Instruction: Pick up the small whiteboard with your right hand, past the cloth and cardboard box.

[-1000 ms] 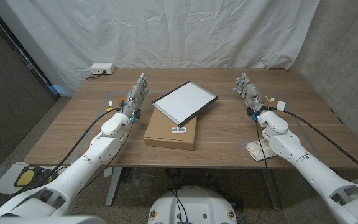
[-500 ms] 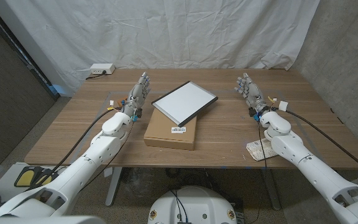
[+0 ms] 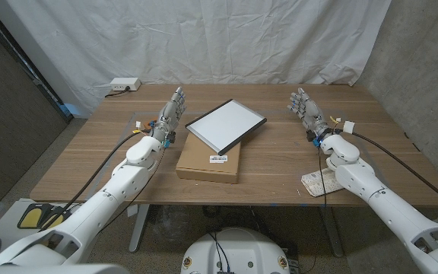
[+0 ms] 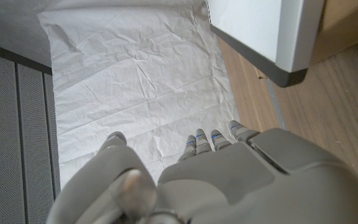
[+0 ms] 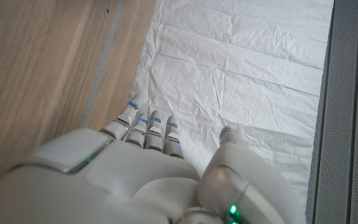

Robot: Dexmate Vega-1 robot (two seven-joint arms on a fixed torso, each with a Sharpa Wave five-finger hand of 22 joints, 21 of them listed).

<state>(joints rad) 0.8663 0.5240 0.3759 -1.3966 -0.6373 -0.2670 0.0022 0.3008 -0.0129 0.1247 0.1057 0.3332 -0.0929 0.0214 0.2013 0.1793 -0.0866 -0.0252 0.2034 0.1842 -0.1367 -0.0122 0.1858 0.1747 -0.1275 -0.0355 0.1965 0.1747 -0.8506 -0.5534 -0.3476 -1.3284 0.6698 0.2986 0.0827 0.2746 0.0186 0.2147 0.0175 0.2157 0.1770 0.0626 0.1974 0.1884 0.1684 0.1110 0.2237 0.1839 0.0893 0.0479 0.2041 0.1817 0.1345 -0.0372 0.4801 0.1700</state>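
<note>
Right hand [image 3: 307,111] hangs released, fingers close together, right of my small whiteboard [image 3: 226,125], which lies partly on the cardboard box [image 3: 209,161]; left hand [image 3: 169,114] is released too.

my left hand [image 4: 197,180]: palm toward the camera, fingers [image 4: 219,138] straight and close together, thumb [image 4: 112,142] set apart, holding nothing | whiteboard [image 4: 260,28]: white face, dark frame, one corner just beyond my fingertips, lying on the cardboard box [image 4: 347,25] | table [image 4: 328,118]: wood | backdrop [image 4: 135,81]: creased white sheet
</note>
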